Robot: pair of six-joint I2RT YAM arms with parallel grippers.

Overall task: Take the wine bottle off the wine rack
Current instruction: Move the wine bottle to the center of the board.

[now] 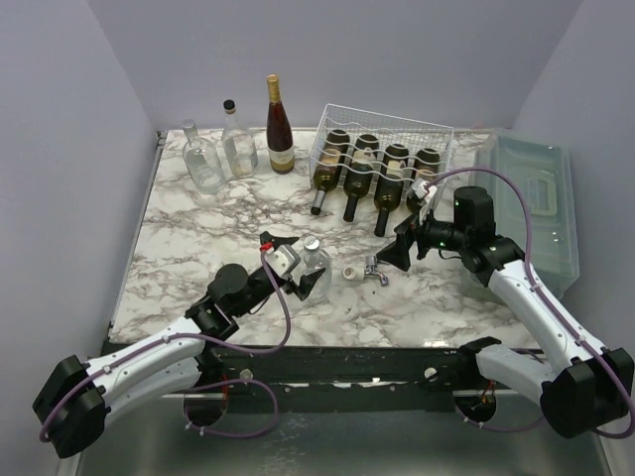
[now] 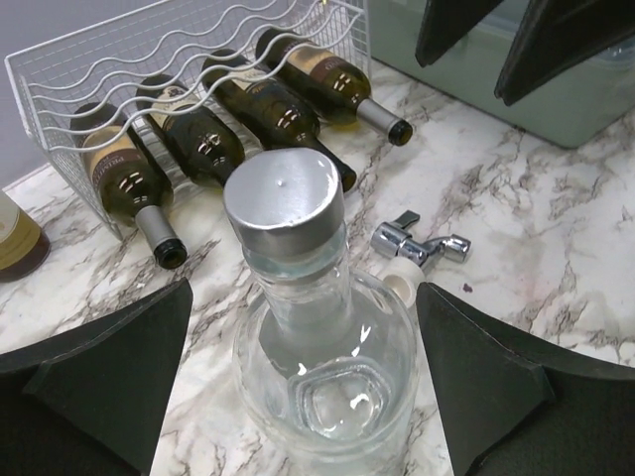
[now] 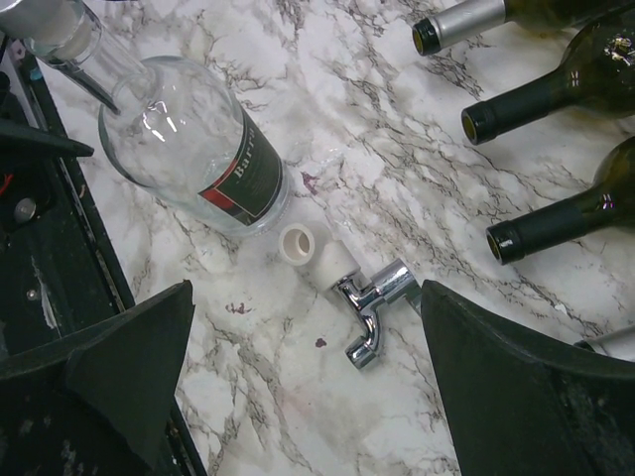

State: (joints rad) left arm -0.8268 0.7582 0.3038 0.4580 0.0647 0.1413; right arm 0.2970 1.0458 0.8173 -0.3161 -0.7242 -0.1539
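Note:
The white wire wine rack (image 1: 397, 127) stands at the back right of the marble table. Several dark wine bottles (image 1: 360, 171) lie in it with their necks pointing forward; they also show in the left wrist view (image 2: 198, 139), and their necks show in the right wrist view (image 3: 541, 99). My left gripper (image 1: 310, 270) is open near the table's front. A clear glass bottle with a silver cap (image 2: 288, 198) stands upright between its fingers. My right gripper (image 1: 389, 260) hangs open over the table in front of the rack, holding nothing.
A chrome tap with a white stub (image 3: 372, 293) lies on the marble under my right gripper (image 3: 306, 297). At the back left stand two clear bottles (image 1: 203, 159) and a red wine bottle (image 1: 280, 129). A translucent lidded bin (image 1: 536, 198) sits along the right edge.

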